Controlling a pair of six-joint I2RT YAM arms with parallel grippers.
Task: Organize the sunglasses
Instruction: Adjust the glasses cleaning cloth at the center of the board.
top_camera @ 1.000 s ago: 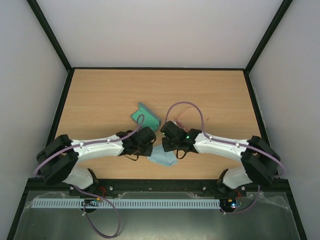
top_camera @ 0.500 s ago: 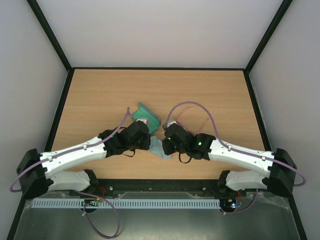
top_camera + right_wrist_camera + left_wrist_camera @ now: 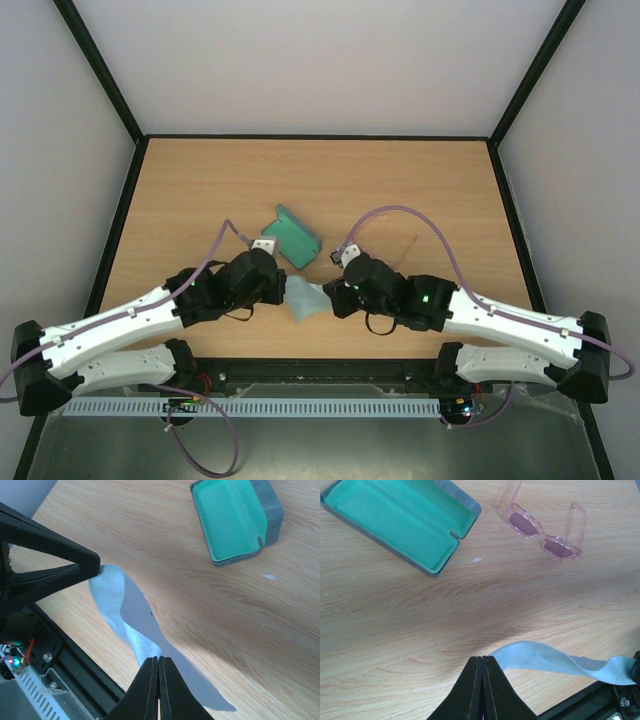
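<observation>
Here the case (image 3: 400,522) lies open and bare, sunglasses (image 3: 543,533) just beside it.

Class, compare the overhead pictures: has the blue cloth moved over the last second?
Yes. The cloth shifted left and closer to the open case.
</observation>
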